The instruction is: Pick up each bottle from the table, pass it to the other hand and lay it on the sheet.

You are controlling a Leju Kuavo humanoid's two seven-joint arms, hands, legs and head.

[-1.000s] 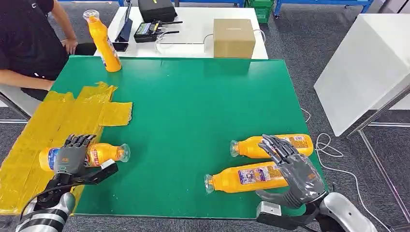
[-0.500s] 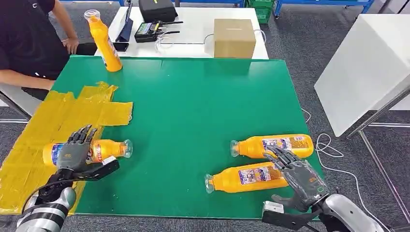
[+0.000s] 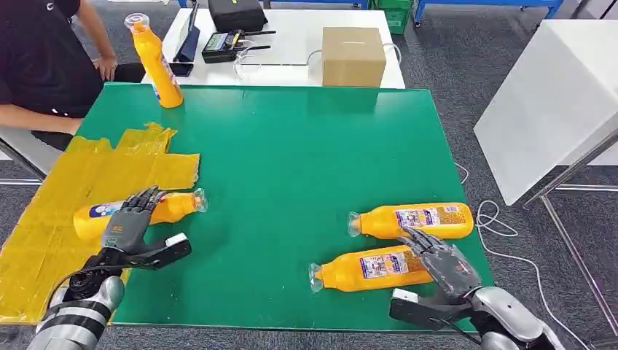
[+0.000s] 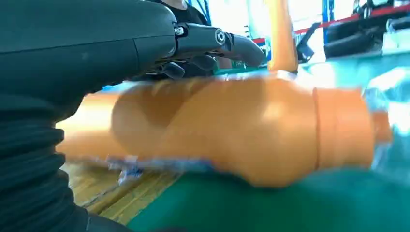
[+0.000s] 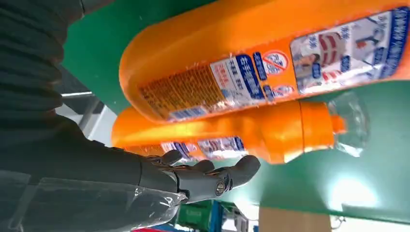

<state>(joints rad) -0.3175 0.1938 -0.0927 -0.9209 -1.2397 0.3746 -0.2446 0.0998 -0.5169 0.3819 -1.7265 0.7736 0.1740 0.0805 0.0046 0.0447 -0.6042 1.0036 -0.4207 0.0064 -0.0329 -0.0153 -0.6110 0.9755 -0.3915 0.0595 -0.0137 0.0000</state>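
Green tabletop [image 3: 291, 160] has a yellow sheet [image 3: 51, 219] with one bottle [image 3: 102, 215] lying on it. Left hand [image 3: 130, 224] is spread over it, holding nothing. Right hand [image 3: 441, 262] is lowering, fingers apart, over another bottle [image 3: 364, 268].

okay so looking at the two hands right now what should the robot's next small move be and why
Probably close the right hand around the nearer lying bottle. Its fingers are spread over that bottle's base end without a grip, while the left hand is open above the bottle on the yellow sheet, which looks already laid down. Two bottles lie on the green table.
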